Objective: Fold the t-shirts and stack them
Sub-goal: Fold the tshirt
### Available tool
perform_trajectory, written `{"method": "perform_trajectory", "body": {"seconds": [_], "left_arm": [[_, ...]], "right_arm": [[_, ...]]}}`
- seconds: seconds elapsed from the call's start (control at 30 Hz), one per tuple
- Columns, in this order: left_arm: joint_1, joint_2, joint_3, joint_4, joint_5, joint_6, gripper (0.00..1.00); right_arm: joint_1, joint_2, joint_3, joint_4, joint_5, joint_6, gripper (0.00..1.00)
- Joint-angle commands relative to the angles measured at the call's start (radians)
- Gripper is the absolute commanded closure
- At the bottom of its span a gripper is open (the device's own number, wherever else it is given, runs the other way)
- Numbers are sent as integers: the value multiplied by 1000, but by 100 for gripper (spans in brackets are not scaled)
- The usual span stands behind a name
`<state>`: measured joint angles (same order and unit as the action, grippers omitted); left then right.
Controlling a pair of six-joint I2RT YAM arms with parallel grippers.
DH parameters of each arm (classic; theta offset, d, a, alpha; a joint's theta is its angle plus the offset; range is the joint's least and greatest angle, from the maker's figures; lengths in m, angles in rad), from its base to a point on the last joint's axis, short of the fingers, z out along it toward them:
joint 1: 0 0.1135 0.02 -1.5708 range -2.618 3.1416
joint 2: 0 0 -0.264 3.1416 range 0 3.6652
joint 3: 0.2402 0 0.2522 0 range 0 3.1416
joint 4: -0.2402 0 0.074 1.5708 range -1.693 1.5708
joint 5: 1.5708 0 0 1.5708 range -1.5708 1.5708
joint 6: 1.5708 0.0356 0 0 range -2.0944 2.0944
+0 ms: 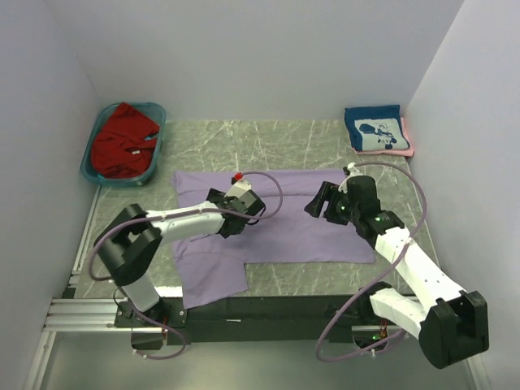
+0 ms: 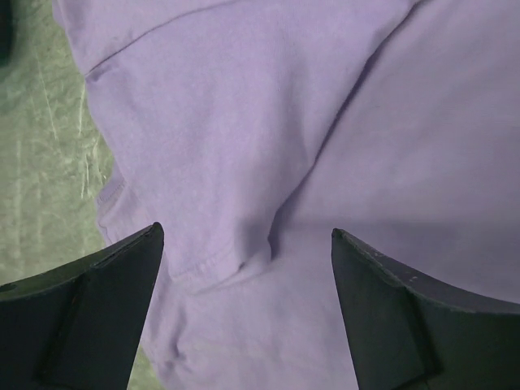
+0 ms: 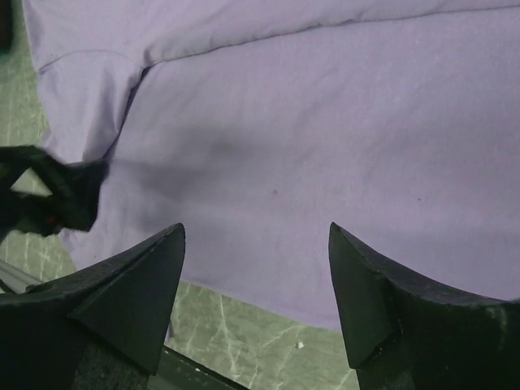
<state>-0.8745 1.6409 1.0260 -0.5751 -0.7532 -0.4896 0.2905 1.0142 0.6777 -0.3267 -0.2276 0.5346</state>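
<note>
A lavender-purple t-shirt point(image 1: 309, 227) lies spread flat on the green marble table point(image 1: 268, 142); one sleeve hangs toward the near edge at the left. My left gripper point(image 1: 230, 225) is open just above the shirt's left part; its wrist view shows the shirt point(image 2: 244, 122) with a small fold between the fingers. My right gripper point(image 1: 318, 203) is open above the shirt's right half, over the cloth point(image 3: 325, 122) near its hem. A red t-shirt point(image 1: 122, 140) lies crumpled in the teal tub point(image 1: 96, 134). A folded navy t-shirt with white graphic point(image 1: 375, 130) lies on a folded pink one point(image 1: 407, 138) at the back right.
White walls close in the table on the left, back and right. The dark rail with both arm bases runs along the near edge point(image 1: 268, 309). The left arm's black body shows at the left of the right wrist view point(image 3: 49, 195).
</note>
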Motion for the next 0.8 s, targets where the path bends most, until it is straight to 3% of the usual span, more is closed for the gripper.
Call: {"method": "perform_trajectory", "body": {"seconds": [0.0,0.37,0.77], "left_arm": [[-1,54,54,20,-95,36,10],[11,180,62,20,-121,3,15],[31,130,75,-14,-83,32,18]], "right_arm": [[7,-52,-27,67,27,-2,22],[7,-39,-73,117,11,8,21],[7,14,-81,163,-19,-1,21]]}}
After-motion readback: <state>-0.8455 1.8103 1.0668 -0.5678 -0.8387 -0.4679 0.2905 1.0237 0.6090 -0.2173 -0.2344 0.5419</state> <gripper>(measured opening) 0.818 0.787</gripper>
